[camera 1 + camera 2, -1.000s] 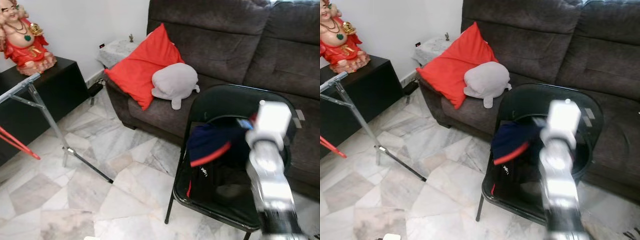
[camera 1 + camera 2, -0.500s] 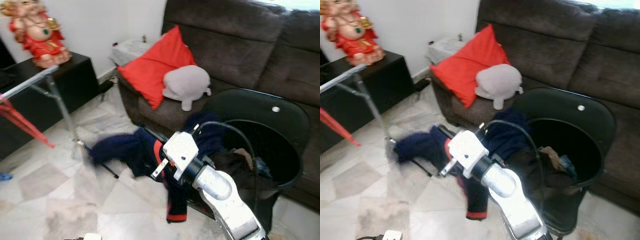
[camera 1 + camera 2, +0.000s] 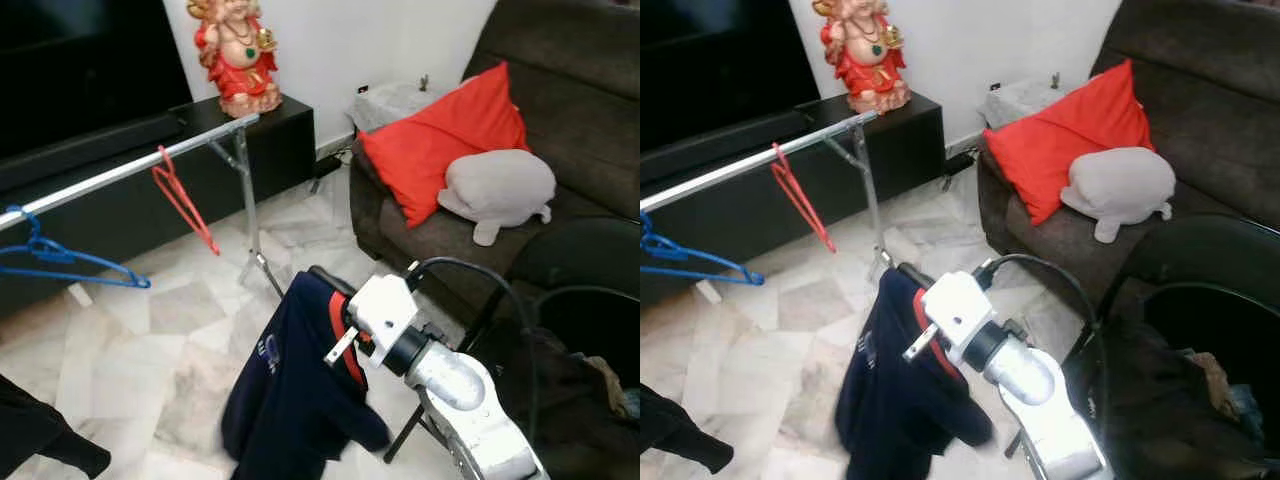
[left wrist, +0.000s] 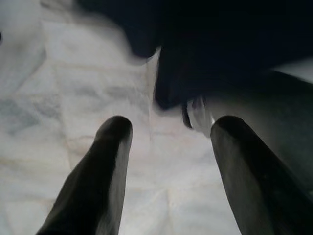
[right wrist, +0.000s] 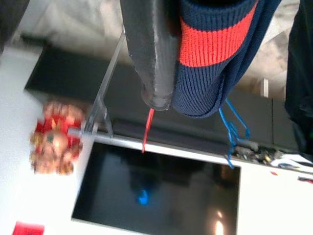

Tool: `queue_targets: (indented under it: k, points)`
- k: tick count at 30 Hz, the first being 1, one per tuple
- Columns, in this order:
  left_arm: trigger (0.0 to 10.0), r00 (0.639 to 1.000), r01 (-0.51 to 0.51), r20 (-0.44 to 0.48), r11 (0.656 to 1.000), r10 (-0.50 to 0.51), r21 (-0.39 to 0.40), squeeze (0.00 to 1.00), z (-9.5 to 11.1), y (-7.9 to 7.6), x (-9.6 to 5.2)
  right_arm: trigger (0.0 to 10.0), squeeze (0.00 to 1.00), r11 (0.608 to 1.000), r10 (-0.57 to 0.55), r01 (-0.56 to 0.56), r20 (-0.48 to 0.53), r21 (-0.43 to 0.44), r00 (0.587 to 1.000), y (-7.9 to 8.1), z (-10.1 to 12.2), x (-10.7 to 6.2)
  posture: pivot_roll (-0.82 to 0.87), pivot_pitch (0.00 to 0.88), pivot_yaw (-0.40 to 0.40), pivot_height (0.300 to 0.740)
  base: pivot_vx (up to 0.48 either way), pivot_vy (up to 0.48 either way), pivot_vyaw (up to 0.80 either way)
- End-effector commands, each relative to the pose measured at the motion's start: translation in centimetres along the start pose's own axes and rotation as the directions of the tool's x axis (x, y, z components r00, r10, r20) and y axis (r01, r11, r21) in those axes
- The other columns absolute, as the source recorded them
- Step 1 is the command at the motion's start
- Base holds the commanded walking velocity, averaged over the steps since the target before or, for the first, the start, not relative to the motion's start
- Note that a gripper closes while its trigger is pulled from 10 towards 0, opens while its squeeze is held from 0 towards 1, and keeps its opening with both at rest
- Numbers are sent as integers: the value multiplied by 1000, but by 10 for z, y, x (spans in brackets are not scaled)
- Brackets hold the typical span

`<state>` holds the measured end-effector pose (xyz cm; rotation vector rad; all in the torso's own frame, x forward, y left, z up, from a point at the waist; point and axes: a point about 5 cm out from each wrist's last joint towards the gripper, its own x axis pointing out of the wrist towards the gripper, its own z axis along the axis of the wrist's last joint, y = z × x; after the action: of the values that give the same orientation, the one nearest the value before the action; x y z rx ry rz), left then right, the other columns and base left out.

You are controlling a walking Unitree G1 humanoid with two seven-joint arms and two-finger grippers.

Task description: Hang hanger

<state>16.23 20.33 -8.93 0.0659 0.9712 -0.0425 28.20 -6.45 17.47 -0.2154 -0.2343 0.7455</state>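
My right gripper [image 3: 322, 280] is shut on the red-striped collar of a navy garment [image 3: 290, 400], which hangs from it over the marble floor. In the right wrist view one black finger [image 5: 150, 54] presses against the collar [image 5: 210, 44]. Whether a hanger sits inside the garment I cannot tell. To the upper left runs a silver clothes rail [image 3: 130, 168] carrying a red hanger [image 3: 185, 205] and a blue hanger [image 3: 60, 262], well apart from the garment. My left gripper [image 4: 168, 125] is open above the floor, with nothing between its fingers.
A black chair [image 3: 560, 290] piled with dark clothes stands at the right, close to my right arm. Behind it is a brown sofa [image 3: 590, 90] with a red cushion [image 3: 450, 130] and a grey plush. A black cabinet [image 3: 270, 140] bears a red statue [image 3: 235, 50]. Dark cloth [image 3: 40, 435] hangs bottom left.
The camera has swung left, bringing the rail and hangers into view. My right arm lifted the navy garment off the chair and carried it left; it now hangs over the floor.
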Motion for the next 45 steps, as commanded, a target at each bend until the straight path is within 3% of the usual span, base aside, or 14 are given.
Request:
queue_targets:
  k: [1, 3, 5, 6, 7, 8, 13, 15, 20, 31, 45]
  points:
    - [10000, 1000, -16, -25, 1000, 16, 12, 0, -7, 6, -2, 10000, 0, 984, -138, 144, -60, 105, 989, -11, -15, -6, -77, 98, 66, 721, 0, 0, 0]
    - [10000, 1000, -17, -24, 1000, 18, 11, 0, -7, 6, -2, 10000, 0, 968, -198, 210, -95, 141, 976, -17, -23, -9, -76, 98, 65, 721, 0, 0, 0]
    - [10000, 999, -22, -23, 1000, 23, 11, 0, -7, 7, -2, 10000, 0, 914, -305, 335, -159, 227, 939, -28, -37, -17, -74, 95, 65, 721, 0, 0, 0]
    - [10000, 999, -28, -23, 999, 28, 16, 0, -7, 7, -3, 10000, 0, 827, -401, 471, -264, 307, 877, -39, -60, -29, -79, 91, 65, 721, 0, 0, 0]
    - [10000, 999, -30, -23, 999, 30, 16, 0, -7, 8, -3, 10000, 0, 807, -415, 500, -300, 315, 859, -41, -69, -34, -79, 91, 66, 721, 0, 0, 0]
    - [10000, 999, -30, -23, 999, 30, 16, 0, -7, 8, -3, 10000, 0, 807, -415, 500, -300, 315, 859, -41, -69, -34, -79, 91, 66, 721, 0, 0, 0]
    - [10000, 999, -52, -13, 999, 52, -7, 0, -8, 8, -3, 10000, 0, 756, -424, 587, -467, 288, 776, -41, -114, -58, -70, 79, 61, 721, 0, 0, 0]
    - [10000, 998, -63, -7, 998, 62, -23, 0, -8, 8, -3, 10000, 0, 740, -421, 599, -483, 307, 768, -40, -120, -60, -70, 79, 61, 721, 0, 0, 0]
    - [10000, 996, -85, 9, 994, 86, -70, 0, -8, 8, -4, 10000, 0, 718, -438, 624, -496, 309, 750, -38, -127, -62, -62, 72, 56, 721, 0, 0, 0]
    - [10000, 995, -95, 3, 992, 96, -80, 0, -9, 10, -4, 10000, 0, 745, -462, 607, -441, 278, 769, -41, -124, -57, -65, 71, 60, 721, 0, 0, 727]
    - [10000, 992, -121, 6, 986, 122, -115, 0, -9, 10, -4, 10000, 0, 728, -480, 624, -439, 284, 759, -45, -126, -58, -61, 90, 55, 721, 0, 0, 537]
